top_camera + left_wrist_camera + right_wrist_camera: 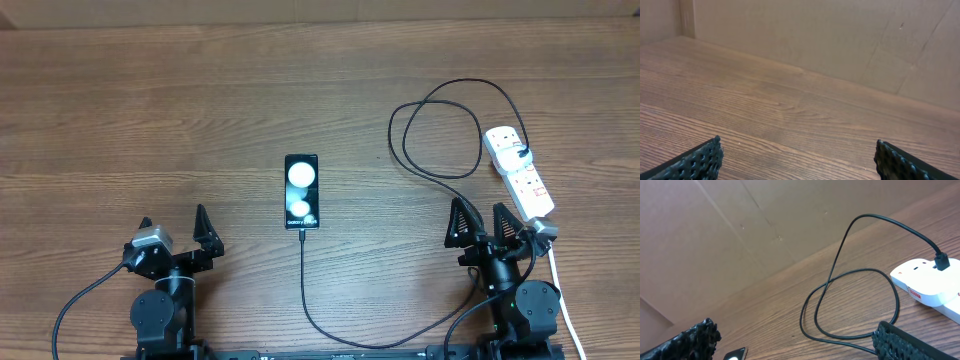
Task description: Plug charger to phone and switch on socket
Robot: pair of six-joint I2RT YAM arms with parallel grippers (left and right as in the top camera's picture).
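Note:
The black phone [302,190] lies flat at the table's middle, its screen showing two white spots. The thin black charger [302,270] meets the phone's near end, runs along the front edge, loops at the right and ends in a plug on the white socket [518,170]. My left gripper [175,232] stands open near the front left, over bare wood [797,143]. My right gripper [481,222] is open just in front of the socket, nothing between its fingers [795,327]. The right wrist view shows the charger loop [840,275], the socket [927,282] and a phone corner [735,355].
A cardboard wall [815,35] stands along the table's far edge. A white lead [560,290] runs from the socket down past the right arm's base. Both arm bases and their thick black cables sit at the near edge.

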